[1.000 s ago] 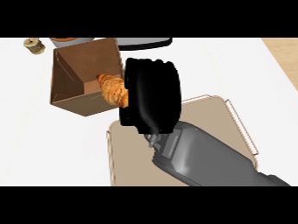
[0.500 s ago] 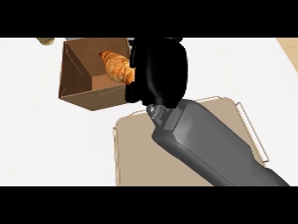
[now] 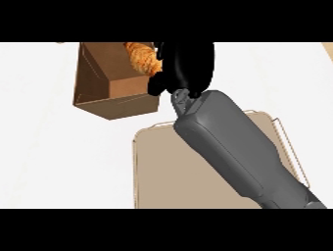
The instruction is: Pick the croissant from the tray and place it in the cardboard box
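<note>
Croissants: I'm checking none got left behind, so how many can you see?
1. The croissant is over the cardboard box opening, beside the right hand. The forearm covers part of the tray, so another could be hidden there.

A brown cardboard box [image 3: 115,86] stands on the white counter [image 3: 32,137], behind and to the left of a flat beige metal tray [image 3: 177,171]. A golden flaky croissant [image 3: 144,56] is over the box's right side, held in the robot's black right hand [image 3: 187,66]. The grey forearm [image 3: 238,152] crosses over the tray.
</note>
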